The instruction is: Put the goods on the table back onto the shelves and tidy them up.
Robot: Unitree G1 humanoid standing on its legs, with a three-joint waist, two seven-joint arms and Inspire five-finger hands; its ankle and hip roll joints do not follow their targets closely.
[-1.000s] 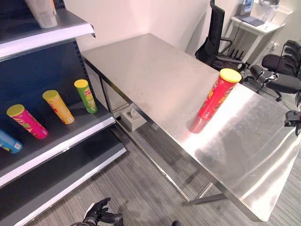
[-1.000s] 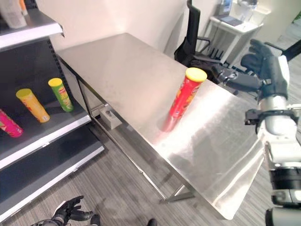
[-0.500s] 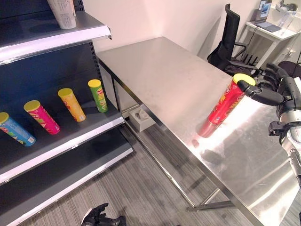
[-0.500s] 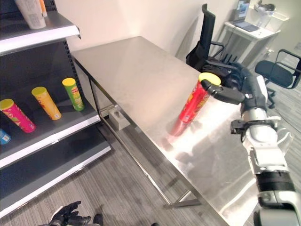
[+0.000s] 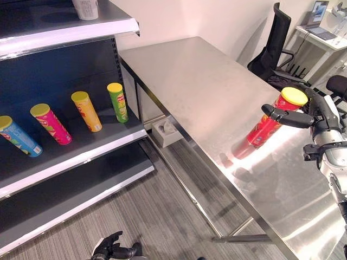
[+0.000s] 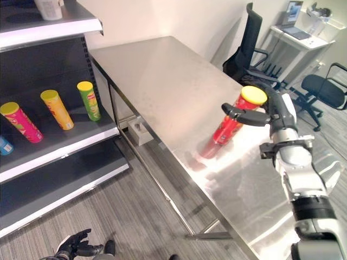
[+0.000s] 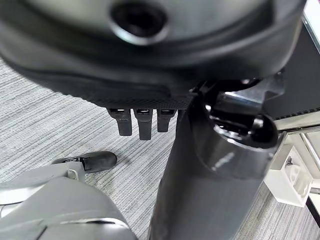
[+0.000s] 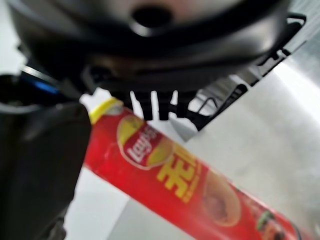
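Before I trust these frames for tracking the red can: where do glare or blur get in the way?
Left eye view: bright glare on the table beside the red can. Right wrist view: the right hand is blurred, the can's print readable.

I see a red tube (image 5: 267, 123) with a yellow lid and yellow lettering on the shiny silver bench (image 5: 195, 81). On the dark shelf (image 5: 70, 146) with its white edge I see a green tube (image 5: 117, 102), an orange-yellow tube (image 5: 87, 111), a pink tube (image 5: 50, 124) and a blue tube (image 5: 18, 136), all yellow-lidded. My right hand (image 6: 260, 111) is black; the floor (image 5: 157, 211) is grey, streaked.
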